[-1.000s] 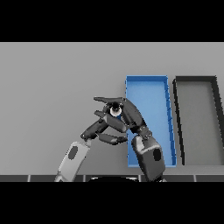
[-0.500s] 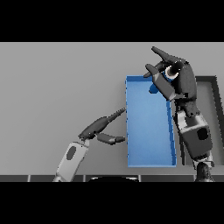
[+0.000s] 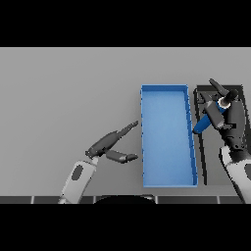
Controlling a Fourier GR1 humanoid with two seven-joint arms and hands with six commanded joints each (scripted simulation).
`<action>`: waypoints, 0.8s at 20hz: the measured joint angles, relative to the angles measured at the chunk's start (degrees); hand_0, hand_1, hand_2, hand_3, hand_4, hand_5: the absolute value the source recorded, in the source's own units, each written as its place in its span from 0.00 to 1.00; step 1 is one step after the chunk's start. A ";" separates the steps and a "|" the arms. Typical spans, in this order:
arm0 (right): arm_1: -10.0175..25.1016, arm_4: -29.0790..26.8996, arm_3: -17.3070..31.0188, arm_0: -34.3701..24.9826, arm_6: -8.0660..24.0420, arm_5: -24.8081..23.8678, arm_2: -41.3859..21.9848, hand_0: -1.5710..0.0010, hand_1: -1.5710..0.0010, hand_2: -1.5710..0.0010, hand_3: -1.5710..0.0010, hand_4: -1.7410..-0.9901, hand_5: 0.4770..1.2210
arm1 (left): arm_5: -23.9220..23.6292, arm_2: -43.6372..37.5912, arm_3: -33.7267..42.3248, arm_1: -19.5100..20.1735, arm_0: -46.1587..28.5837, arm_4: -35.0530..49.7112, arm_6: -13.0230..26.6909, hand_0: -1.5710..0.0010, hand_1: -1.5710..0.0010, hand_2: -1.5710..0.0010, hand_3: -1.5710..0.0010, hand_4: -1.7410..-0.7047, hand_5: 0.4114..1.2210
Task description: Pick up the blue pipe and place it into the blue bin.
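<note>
Since the blue pipe [image 3: 205, 120] is hanging tilted over the dark bin [image 3: 201, 162], just right of the blue bin [image 3: 165, 90], the right robot hand [image 3: 226, 112] is gripping it for the drop, while the left robot hand [image 3: 109, 145] is idling open above the bench [image 3: 59, 98].

A blue pipe [image 3: 201, 124], a blue bin [image 3: 165, 176], a black bin [image 3: 202, 93], a grey table [image 3: 68, 93].

the left hand [image 3: 109, 145] is dark grey with long slim fingers and a stubby thumb, on a white forearm with a grey oval inset. the right hand [image 3: 226, 109], at three o'clock, is equally dark, wrist black, forearm white.
</note>
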State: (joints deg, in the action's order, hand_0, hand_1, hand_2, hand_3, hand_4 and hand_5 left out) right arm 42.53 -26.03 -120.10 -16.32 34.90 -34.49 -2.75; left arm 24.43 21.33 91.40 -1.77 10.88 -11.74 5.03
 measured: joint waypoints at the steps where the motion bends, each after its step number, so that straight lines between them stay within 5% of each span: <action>1: -0.16 -0.05 -0.05 3.41 0.01 -0.73 -0.54 0.00 0.00 0.00 0.00 0.00 1.00 | -0.21 -0.09 -0.25 -0.15 0.28 0.04 0.63 1.00 1.00 1.00 1.00 0.84 0.01; 5: -2.49 0.29 -0.32 14.13 0.00 -5.65 -3.10 0.00 0.00 0.00 0.00 0.00 1.00 | -0.66 0.33 -0.91 -0.36 -0.37 0.19 0.56 1.00 1.00 1.00 1.00 0.83 0.02; 10: 0.42 1.18 -1.23 22.84 -0.01 -16.32 -10.68 0.00 0.00 0.00 0.03 0.00 1.00 | -1.20 0.16 -0.65 -0.15 0.18 0.79 0.62 1.00 1.00 1.00 1.00 0.82 0.01; 11: 1.00 0.86 -1.06 23.36 -0.03 -18.28 -12.37 0.00 0.00 0.00 0.20 0.00 1.00 | -0.96 0.61 0.00 -0.21 -0.33 1.09 0.49 1.00 1.00 1.00 1.00 0.82 0.01; 15: 2.11 1.87 0.44 24.57 -1.08 -20.33 -17.21 0.00 0.01 0.00 0.46 0.00 1.00 | -1.23 1.07 0.22 0.58 -1.22 0.23 0.68 1.00 1.00 1.00 1.00 0.83 0.01; 16: 1.27 3.81 0.52 24.77 -1.82 -20.38 -17.64 0.07 0.15 0.15 0.50 0.08 1.00 | -1.14 0.95 0.36 0.32 -0.76 0.60 1.31 1.00 1.00 1.00 1.00 0.83 0.01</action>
State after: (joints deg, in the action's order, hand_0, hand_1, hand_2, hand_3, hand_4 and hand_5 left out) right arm 43.80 -22.22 -119.58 8.46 33.08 -54.87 -20.39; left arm 23.29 22.28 91.76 -1.45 10.12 -11.14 6.34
